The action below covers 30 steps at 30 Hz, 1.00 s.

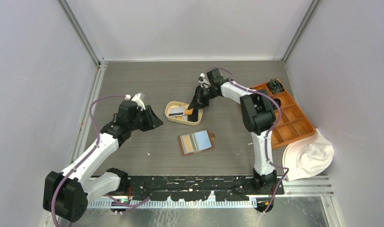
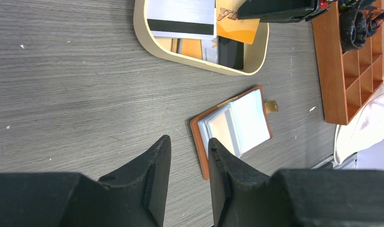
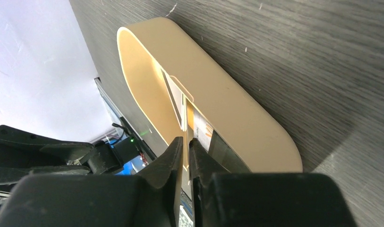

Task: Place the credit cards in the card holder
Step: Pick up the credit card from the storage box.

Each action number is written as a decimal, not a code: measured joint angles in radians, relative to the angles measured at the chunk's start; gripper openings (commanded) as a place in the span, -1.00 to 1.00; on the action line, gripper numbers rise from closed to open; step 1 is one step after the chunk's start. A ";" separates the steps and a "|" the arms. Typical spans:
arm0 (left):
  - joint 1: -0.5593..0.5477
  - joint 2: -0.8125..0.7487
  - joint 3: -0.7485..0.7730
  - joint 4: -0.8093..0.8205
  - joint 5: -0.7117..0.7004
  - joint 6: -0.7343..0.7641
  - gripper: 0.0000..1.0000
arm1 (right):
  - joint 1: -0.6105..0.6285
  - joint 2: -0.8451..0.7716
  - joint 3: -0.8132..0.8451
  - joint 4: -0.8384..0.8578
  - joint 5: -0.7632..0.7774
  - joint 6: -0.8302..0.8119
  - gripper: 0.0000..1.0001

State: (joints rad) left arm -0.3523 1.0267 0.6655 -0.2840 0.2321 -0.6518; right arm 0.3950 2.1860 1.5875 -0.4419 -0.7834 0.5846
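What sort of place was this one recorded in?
Probably a lab robot cell, not a home: plain pale walls on aluminium framing enclose a grey tabletop, with two robot arms bolted along its near edge.

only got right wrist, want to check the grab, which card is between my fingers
observer: the orange card. The right gripper pinches its edge inside the cream tray.
operator: where's the card holder
observer: the card holder lies open on the table, nearer the robot than the tray and not touching it.
operator: left arm in the way
observer: no, the left gripper hovers open and empty to the left of the card holder.
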 measured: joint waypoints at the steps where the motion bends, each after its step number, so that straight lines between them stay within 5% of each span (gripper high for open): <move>1: 0.000 0.000 -0.002 0.000 0.003 -0.003 -0.28 | -0.002 0.000 0.000 0.000 0.000 -0.001 -0.82; 9: 0.000 -0.031 -0.039 0.081 0.065 -0.050 -0.15 | -0.018 -0.042 -0.029 -0.010 0.021 -0.032 -0.98; 20: -0.001 -0.063 -0.219 0.470 0.207 -0.264 -0.04 | -0.056 -0.249 -0.141 -0.032 0.030 -0.136 -0.98; 30: -0.114 -0.192 -0.338 0.815 0.163 -0.354 0.35 | -0.058 -0.462 -0.319 0.049 -0.062 -0.180 -0.98</move>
State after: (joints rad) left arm -0.4667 0.8349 0.3271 0.5312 0.3946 -1.0058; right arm 0.3374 1.7237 1.2682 -0.3927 -0.8455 0.4042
